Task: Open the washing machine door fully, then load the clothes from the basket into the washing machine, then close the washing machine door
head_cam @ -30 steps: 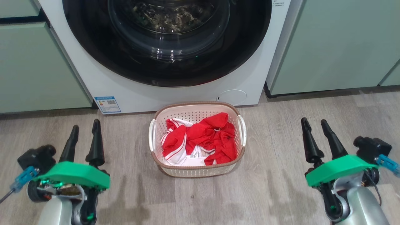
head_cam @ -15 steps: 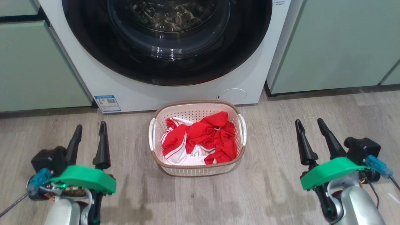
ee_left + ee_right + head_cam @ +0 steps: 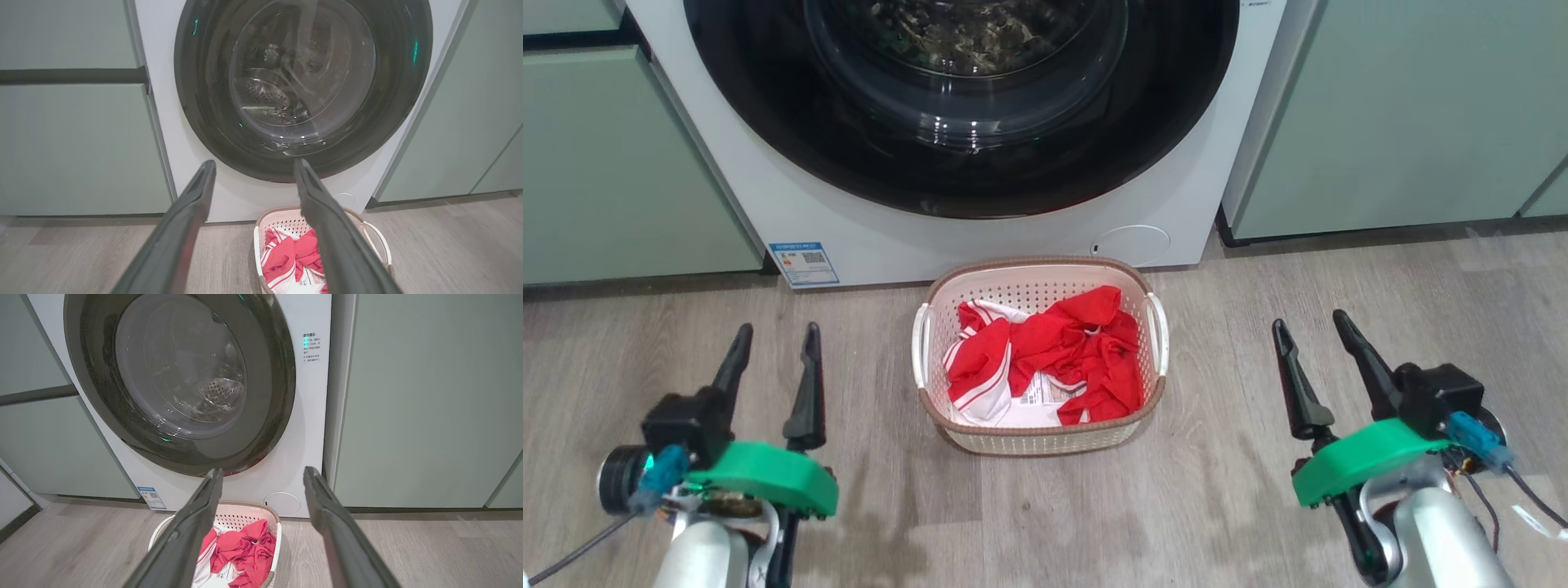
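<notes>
The head view's top edge cuts off the washing machine door [image 3: 964, 175]. Print on the blue sticker [image 3: 804, 262] is too small to read. The clothes [image 3: 1054, 347] hide most of the label [image 3: 1033, 397] in the basket [image 3: 1037, 439].

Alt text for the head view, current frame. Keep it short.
A cream basket of red-and-white clothes sits on a wood floor just in front of a white washing machine whose round black-rimmed door is shut. The robot's left gripper and right gripper hover open and empty at the lower corners, either side of the basket.
</notes>
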Robot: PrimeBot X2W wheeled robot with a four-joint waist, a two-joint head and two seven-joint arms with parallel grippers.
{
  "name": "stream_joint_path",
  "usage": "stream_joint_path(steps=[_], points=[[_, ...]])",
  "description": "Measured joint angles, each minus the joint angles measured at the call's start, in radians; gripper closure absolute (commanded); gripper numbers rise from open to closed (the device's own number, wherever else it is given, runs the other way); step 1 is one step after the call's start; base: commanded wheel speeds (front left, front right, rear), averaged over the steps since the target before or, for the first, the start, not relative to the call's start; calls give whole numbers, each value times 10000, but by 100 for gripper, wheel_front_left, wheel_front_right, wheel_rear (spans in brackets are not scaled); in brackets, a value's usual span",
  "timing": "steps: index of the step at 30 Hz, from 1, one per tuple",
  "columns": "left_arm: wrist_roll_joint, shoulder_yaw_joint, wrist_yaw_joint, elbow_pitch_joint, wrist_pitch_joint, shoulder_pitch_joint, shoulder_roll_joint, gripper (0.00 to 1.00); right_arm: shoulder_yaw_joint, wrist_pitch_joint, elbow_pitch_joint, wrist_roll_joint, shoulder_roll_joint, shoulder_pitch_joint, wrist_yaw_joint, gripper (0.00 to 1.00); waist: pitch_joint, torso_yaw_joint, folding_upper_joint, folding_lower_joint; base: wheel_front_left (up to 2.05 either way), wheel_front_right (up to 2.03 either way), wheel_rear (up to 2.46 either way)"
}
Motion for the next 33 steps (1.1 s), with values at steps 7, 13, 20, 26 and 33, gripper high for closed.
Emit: stream_joint_path(steps=[7, 13, 20, 26, 33], points=[[656, -136, -284, 161, -128, -2, 21, 0, 25, -196, 73, -525, 0, -6, 0, 0, 1, 19, 0, 0, 0, 0, 0], [1271, -207, -443, 351, -301, -9, 35, 0, 6, -368, 203, -1091, 0, -16, 0, 0, 13, 23, 0, 0, 0, 0, 0], [1053, -69, -525, 717, -301, -18, -42, 0, -46, -364, 376, -882, 0, -18, 0, 0, 10, 20, 0, 0, 0, 0, 0], [606, 322, -525, 961, -301, -21, -207, 0, -136, -364, 464, -660, 0, -20, 0, 0, -5, 31, 0, 0, 0, 0, 0], [570, 454, -529, 1062, -301, -21, -303, 0, -123, -364, 485, -460, 0, -62, 0, 0, -17, 46, 0, 0, 0, 0, 0]])
